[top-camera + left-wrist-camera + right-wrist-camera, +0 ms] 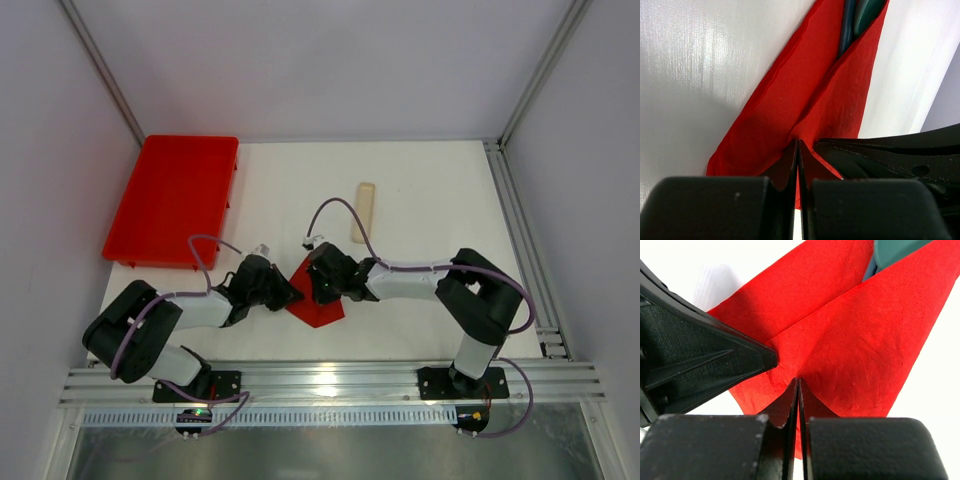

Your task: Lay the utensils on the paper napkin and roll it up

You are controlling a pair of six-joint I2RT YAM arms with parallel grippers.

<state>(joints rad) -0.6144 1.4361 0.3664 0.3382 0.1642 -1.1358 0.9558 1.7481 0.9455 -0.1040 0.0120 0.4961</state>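
Observation:
The red paper napkin (pixel 318 308) lies near the table's front middle, folded over the utensils. Their teal ends poke out of the fold at the top of the left wrist view (pixel 856 19) and at the top right of the right wrist view (pixel 896 250). From above they are hidden. My left gripper (pixel 290 294) (pixel 798 143) is shut, pinching a fold of the napkin (pixel 790 100). My right gripper (pixel 313 288) (pixel 797 380) is also shut on the napkin (pixel 850 340), right next to the left one. Each wrist view shows the other gripper's black finger (pixel 890 150) (pixel 705 355) close by.
A big red plastic tray (pixel 170 200) sits at the back left. A pale beige strip (pixel 363 212) lies behind the grippers. A metal rail (pixel 520 250) runs along the table's right edge, another along the front.

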